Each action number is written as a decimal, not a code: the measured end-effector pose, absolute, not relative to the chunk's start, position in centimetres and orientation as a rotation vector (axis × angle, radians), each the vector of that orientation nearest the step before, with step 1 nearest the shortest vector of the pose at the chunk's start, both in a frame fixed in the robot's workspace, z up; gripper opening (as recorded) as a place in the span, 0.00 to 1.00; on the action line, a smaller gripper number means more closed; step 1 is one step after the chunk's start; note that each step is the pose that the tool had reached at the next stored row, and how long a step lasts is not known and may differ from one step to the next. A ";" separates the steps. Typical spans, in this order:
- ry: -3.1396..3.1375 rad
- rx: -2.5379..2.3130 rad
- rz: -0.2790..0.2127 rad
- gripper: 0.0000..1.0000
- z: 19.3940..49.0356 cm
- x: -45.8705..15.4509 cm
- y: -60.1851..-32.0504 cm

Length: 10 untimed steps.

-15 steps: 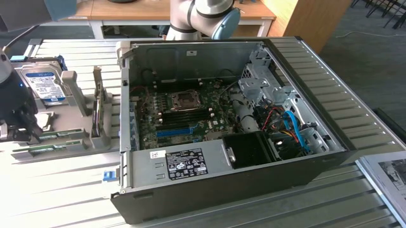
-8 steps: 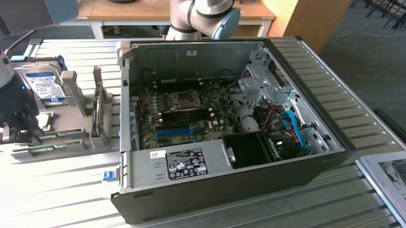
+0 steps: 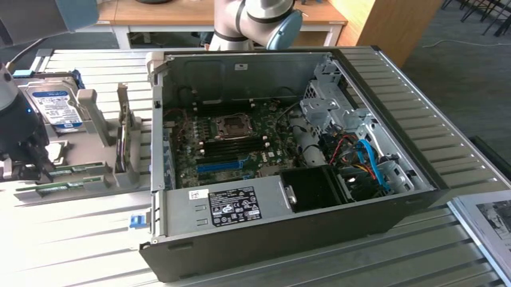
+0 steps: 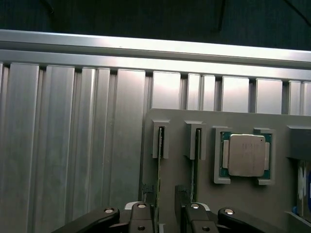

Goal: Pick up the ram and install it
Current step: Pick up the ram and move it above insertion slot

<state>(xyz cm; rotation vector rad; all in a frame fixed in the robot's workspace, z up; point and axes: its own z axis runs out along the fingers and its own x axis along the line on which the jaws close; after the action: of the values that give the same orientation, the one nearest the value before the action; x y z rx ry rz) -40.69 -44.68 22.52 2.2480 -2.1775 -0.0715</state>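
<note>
Both fingers (image 4: pixel 146 218) of the gripper (image 4: pixel 166 213) stand spread and pinch nothing. As far as we can tell they sit either side of the ram (image 4: pixel 159 179), a thin green stick standing on edge in its grey holder (image 4: pixel 175 126). A second stick (image 4: pixel 195 160) stands just beside it, then a processor (image 4: pixel 247 155). The open computer case (image 3: pixel 264 239) and its motherboard (image 3: pixel 231 143) lie well apart. We judge the task barely begun: the ram is neither gripped nor lifted, and the install is all left to do.
</note>
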 end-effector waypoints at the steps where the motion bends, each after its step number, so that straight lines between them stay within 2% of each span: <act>1: -2.177 2.248 -0.071 0.31 22.5 -40.7 -44.7; 10: -2.178 2.248 -0.072 0.31 22.5 -40.7 -45.2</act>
<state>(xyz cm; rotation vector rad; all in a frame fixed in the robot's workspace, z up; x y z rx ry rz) -40.70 -45.16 22.53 2.2476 -2.1776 -0.0715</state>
